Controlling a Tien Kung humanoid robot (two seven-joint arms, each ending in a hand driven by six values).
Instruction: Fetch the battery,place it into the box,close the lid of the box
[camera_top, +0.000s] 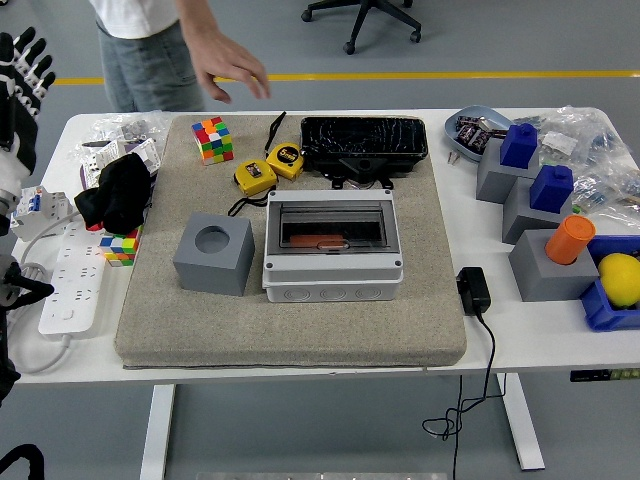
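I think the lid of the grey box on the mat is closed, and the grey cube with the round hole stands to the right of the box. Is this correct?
One detail is wrong. In the head view the grey cube with the round hole stands to the left of the grey box, not to the right. The rest holds: the box sits on the mat with its lid closed.

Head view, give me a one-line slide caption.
Grey box sits lid-closed on the mat; the robot's left hand is raised at the left edge, and a person's hand hovers beyond the table.
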